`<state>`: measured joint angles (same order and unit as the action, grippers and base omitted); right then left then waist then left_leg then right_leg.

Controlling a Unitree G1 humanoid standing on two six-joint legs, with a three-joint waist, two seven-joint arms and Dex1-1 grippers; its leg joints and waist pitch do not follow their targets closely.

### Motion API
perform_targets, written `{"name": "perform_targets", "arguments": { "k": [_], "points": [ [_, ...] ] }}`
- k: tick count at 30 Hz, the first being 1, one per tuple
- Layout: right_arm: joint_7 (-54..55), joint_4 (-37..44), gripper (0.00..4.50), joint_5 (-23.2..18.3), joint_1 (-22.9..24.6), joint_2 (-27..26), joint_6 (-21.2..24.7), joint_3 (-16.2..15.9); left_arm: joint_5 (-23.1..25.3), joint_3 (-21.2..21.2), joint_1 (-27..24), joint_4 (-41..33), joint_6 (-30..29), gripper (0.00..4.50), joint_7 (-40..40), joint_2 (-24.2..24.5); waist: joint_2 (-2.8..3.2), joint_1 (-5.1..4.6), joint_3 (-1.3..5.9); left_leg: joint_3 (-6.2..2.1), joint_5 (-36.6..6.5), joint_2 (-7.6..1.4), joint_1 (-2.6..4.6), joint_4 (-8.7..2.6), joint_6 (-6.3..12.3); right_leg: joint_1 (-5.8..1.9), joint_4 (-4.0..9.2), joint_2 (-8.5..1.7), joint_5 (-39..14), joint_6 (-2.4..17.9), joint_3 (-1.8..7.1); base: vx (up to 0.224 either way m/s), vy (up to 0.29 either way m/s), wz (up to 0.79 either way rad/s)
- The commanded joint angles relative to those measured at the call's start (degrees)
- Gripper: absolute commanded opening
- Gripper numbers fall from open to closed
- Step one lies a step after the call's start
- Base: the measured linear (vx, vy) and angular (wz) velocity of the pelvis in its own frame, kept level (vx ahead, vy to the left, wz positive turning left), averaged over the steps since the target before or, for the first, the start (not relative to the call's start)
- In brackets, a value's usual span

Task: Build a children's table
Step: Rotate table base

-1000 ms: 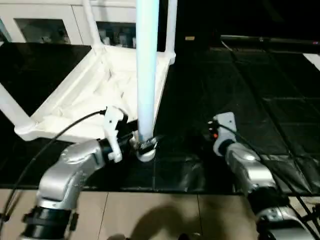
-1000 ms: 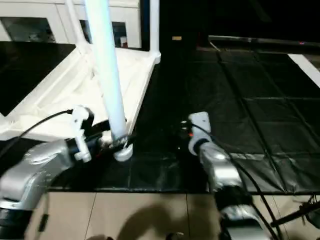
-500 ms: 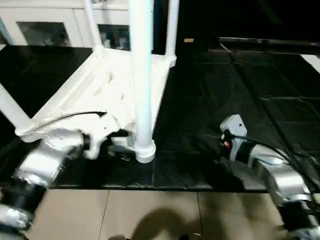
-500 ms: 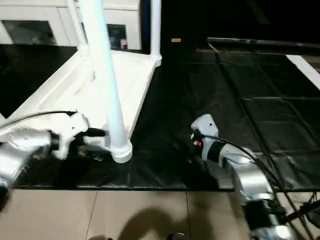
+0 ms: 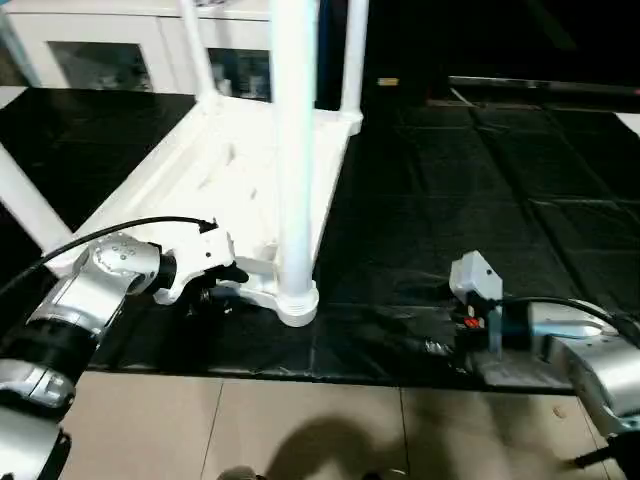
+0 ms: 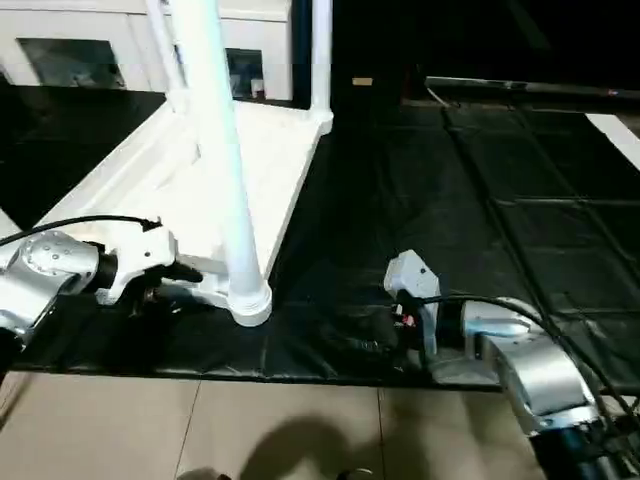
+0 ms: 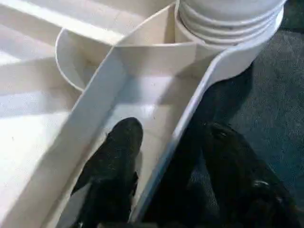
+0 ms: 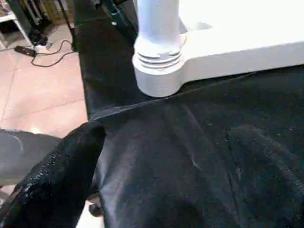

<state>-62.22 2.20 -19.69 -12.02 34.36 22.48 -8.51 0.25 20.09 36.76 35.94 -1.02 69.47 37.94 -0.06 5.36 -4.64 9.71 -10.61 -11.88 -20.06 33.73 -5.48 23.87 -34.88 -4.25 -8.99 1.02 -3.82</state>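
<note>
The children's table lies upside down on a black mat, its white ribbed underside point(image 5: 230, 170) facing up. A white leg point(image 5: 295, 150) stands upright in the near corner socket point(image 5: 297, 300). Two more legs point(image 5: 353, 50) rise at the far corners, and another point(image 5: 20, 205) slants up at the left. My left gripper point(image 7: 173, 128) sits just left of the near socket, half open and closing. One black finger point(image 7: 114, 161) is inside the top's rim and the other outside it. My right gripper point(image 5: 428, 347) hovers low over the mat to the right of the socket, open and holding nothing.
A white glass-door cabinet point(image 5: 100, 55) stands behind the table. The black mat point(image 5: 500, 180) stretches far to the right. Tan floor tiles point(image 5: 300, 420) run along the near edge. A black cable point(image 5: 100, 235) loops from my left arm.
My left gripper has left the leg's base, moved left onto the rim, and its jaws have narrowed. My right arm has drawn back towards the mat's near edge.
</note>
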Motion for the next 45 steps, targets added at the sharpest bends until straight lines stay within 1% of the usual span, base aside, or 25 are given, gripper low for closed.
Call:
{"name": "perform_targets", "arguments": {
  "k": [1,3,5,9,10,13,14,15,18,19,22,23,25,28,29,31,32,33,35,37,40,41,42,44,45],
  "points": [
    [-0.9,1.8,4.50,-0.8,0.3,0.8,1.4,-0.2,0.9,0.6,1.5,1.7,0.9,2.04,1.9,-0.3,0.56,0.29,4.18,-0.01,-14.3,-0.67,0.13,-3.91,1.02,-3.39,4.67,-3.14,-18.7,10.2,2.45,0.000,0.000,0.00],
    [-1.2,2.1,4.50,-0.9,0.3,1.0,1.8,-0.2,1.0,0.7,1.9,2.5,1.1,1.92,2.5,-0.4,0.49,0.36,4.16,-0.10,-14.4,-0.71,0.02,-3.98,0.85,-3.41,4.65,-3.18,-19.2,9.9,2.42,0.000,0.000,0.00],
    [-1.6,2.6,4.50,-1.5,0.3,1.3,2.7,-0.2,1.1,1.0,2.5,3.2,0.5,1.59,3.8,-1.0,0.47,0.41,4.03,-0.19,-14.1,-0.76,-0.04,-4.08,0.74,-3.43,4.68,-3.27,-19.8,9.6,2.44,0.000,0.000,0.00],
    [-2.0,3.2,4.50,-1.8,0.2,1.5,3.5,-0.4,1.1,2.5,3.1,3.3,-2.1,1.38,6.6,-2.2,0.44,0.48,4.08,-0.13,-13.5,-0.79,-0.10,-3.99,0.81,-3.49,4.49,-3.35,-18.2,10.4,2.52,0.000,0.000,0.00],
    [-1.9,3.2,4.50,-1.8,0.2,1.4,3.5,-0.3,1.3,3.2,3.1,3.1,-3.5,1.18,7.2,-2.4,0.44,0.44,4.05,-0.16,-13.3,-0.77,-0.18,-4.01,0.86,-3.53,4.49,-3.33,-18.2,10.5,2.50,0.000,0.000,0.00],
    [-1.4,3.0,4.50,-1.6,0.0,1.4,3.1,-0.1,3.7,5.8,3.4,3.0,-6.9,1.07,9.1,-2.5,0.38,0.26,4.13,-0.19,-12.3,-0.73,-0.32,-3.98,0.94,-3.67,4.42,-3.33,-17.5,10.4,2.48,0.000,0.000,0.00],
    [-1.2,2.9,4.50,-1.5,0.0,1.4,3.0,0.0,4.2,6.3,3.5,3.1,-7.4,0.83,9.5,-2.6,0.48,0.21,4.20,-0.23,-11.8,-0.76,-0.28,-3.95,0.97,-3.70,4.31,-3.34,-16.7,10.6,2.51,0.000,0.000,0.00],
    [-1.0,2.7,4.50,-1.3,-0.2,1.2,2.8,0.2,4.7,6.8,3.7,3.3,-8.5,0.76,9.8,-3.1,0.31,0.11,4.19,-0.13,-11.2,-0.63,-0.39,-3.88,1.16,-3.78,4.26,-3.25,-15.8,10.8,2.55,0.000,0.000,0.00],
    [-0.7,2.5,4.50,-1.3,-0.7,1.0,2.8,0.7,4.4,6.8,4.2,3.4,-11.3,0.64,10.2,-4.8,0.40,0.14,4.22,0.00,-10.3,-0.60,-0.33,-3.80,1.46,-3.81,4.24,-3.28,-15.0,11.6,2.58,0.000,0.000,0.00],
    [-0.5,2.4,4.50,-1.3,-0.8,0.9,2.9,0.8,4.3,6.8,4.4,3.2,-12.2,0.49,10.3,-5.5,0.44,0.17,4.18,0.02,-10.4,-0.56,-0.35,-3.75,1.60,-3.81,4.28,-3.27,-15.1,11.8,2.54,0.000,0.000,0.00],
    [-0.2,2.0,4.50,-1.0,-1.1,0.6,2.4,1.1,2.7,5.6,4.6,3.0,-14.9,0.38,9.0,-7.8,0.43,0.23,4.09,0.02,-11.5,-0.55,-0.27,-3.79,1.79,-3.80,4.60,-3.31,-17.4,11.4,2.47,0.000,0.000,0.00],
    [0.0,1.8,4.50,-0.9,-1.2,0.5,2.3,1.2,1.3,4.3,4.9,3.0,-16.4,0.32,7.1,-9.5,0.55,0.29,4.06,0.02,-11.9,-0.52,-0.22,-3.77,1.78,-3.75,4.69,-3.35,-18.7,11.2,2.41,0.000,0.000,0.00],
    [0.2,1.7,4.50,-0.9,-1.3,0.3,2.2,1.3,-1.1,1.6,5.3,2.9,-18.9,0.25,3.4,-12.7,0.48,0.39,4.08,0.07,-12.3,-0.47,-0.16,-3.57,1.92,-3.70,5.01,-3.39,-20.1,11.0,2.34,0.000,0.000,0.00],
    [0.4,1.6,4.50,-0.9,-1.1,0.2,2.0,1.2,-2.6,-0.1,4.5,2.1,-18.7,0.14,2.7,-14.5,0.24,0.38,4.20,-0.06,-11.2,-0.31,-0.67,-3.61,2.58,-4.03,5.05,-3.27,-20.1,10.1,2.17,0.000,0.000,0.00],
    [0.9,1.5,4.50,-0.8,-1.0,0.1,1.7,1.1,-2.6,-0.6,3.1,1.2,-15.9,0.07,2.3,-15.1,0.15,0.23,4.27,-0.14,-10.5,-0.21,-0.90,-3.58,2.77,-4.20,4.93,-3.20,-19.3,9.8,2.13,0.000,0.000,0.00],
    [1.1,1.5,4.50,-0.8,-1.0,0.0,1.6,1.2,-2.4,-0.7,2.5,1.0,-14.3,0.04,1.9,-15.2,-0.04,0.01,4.34,-0.08,-9.8,-0.17,-0.88,-3.55,3.22,-4.09,5.00,-3.10,-18.7,9.3,2.11,0.000,0.000,0.00],
    [1.1,1.5,4.50,-0.8,-1.0,0.0,1.6,1.2,-2.3,-0.7,2.4,0.9,-14.0,0.01,1.9,-15.2,0.17,0.02,4.35,0.01,-9.8,-0.25,-0.66,-3.54,3.54,-3.81,4.98,-2.99,-18.7,9.3,2.16,0.000,0.000,0.00],
    [1.2,1.4,4.50,-0.8,-0.9,-0.1,1.6,1.2,-2.1,-0.8,1.9,0.6,-12.7,0.01,1.7,-15.2,0.21,0.03,4.33,-0.03,-9.9,-0.32,-0.64,-3.59,3.58,-3.80,4.98,-3.02,-18.8,9.4,2.14,0.000,0.000,0.00],
    [1.4,1.1,4.50,-0.6,-1.0,-0.2,1.5,1.1,-1.3,-0.9,-0.3,-0.9,-8.8,0.01,-0.1,-14.7,-0.17,-0.14,4.26,0.02,-10.2,-0.36,-0.85,-3.64,3.63,-3.85,4.96,-3.00,-19.1,9.1,2.15,0.000,0.000,0.00],
    [1.4,0.9,4.50,-0.6,-1.1,-0.2,1.4,1.1,-1.6,-1.6,-0.9,-1.5,-8.7,0.01,-1.1,-14.5,0.22,-0.06,4.28,0.04,-10.7,-0.49,-0.54,-3.66,3.59,-3.56,5.01,-3.05,-19.8,9.1,2.18,0.000,0.000,0.00],
    [1.3,0.5,4.50,-0.5,-1.3,-0.3,1.2,1.0,-2.3,-2.3,-1.6,-2.9,-9.9,0.01,-0.8,-13.9,0.07,-0.19,4.12,0.02,-11.4,-0.47,-0.65,-3.82,3.42,-3.57,5.15,-3.07,-21.7,8.4,2.18,0.000,0.000,0.00],
    [1.4,0.4,4.50,-0.5,-1.3,-0.3,1.1,0.9,-2.8,-3.1,-2.1,-4.0,-10.9,0.47,-0.7,-13.5,0.05,-0.29,4.14,0.00,-11.2,-0.43,-0.68,-3.80,3.38,-3.56,5.17,-3.13,-22.2,8.0,2.21,0.000,0.000,0.00],
    [1.4,0.4,4.50,-0.5,-1.3,-0.3,1.1,0.9,-2.8,-3.2,-2.2,-4.2,-11.0,0.59,-0.7,-13.5,0.01,-0.38,4.12,0.00,-11.2,-0.45,-0.69,-3.82,3.33,-3.56,5.14,-3.12,-22.2,8.0,2.20,0.000,0.000,0.00],
    [1.5,0.4,4.50,-0.5,-1.3,-0.2,1.1,0.8,-2.8,-3.7,-3.2,-5.3,-10.8,0.62,-1.1,-12.6,0.11,-0.47,4.12,0.05,-11.1,-0.37,-0.70,-3.75,3.42,-3.46,5.24,-3.14,-22.5,8.1,2.17,0.000,0.000,0.00],
    [1.5,0.4,4.50,-0.5,-1.3,-0.2,1.1,0.8,-2.8,-3.7,-3.2,-5.3,-10.8,0.70,-1.1,-12.6,0.22,-0.51,4.04,0.06,-11.7,-0.49,-0.54,-3.81,3.47,-3.21,5.32,-3.06,-22.7,8.2,2.19,0.000,0.000,0.00]
  ]
}}
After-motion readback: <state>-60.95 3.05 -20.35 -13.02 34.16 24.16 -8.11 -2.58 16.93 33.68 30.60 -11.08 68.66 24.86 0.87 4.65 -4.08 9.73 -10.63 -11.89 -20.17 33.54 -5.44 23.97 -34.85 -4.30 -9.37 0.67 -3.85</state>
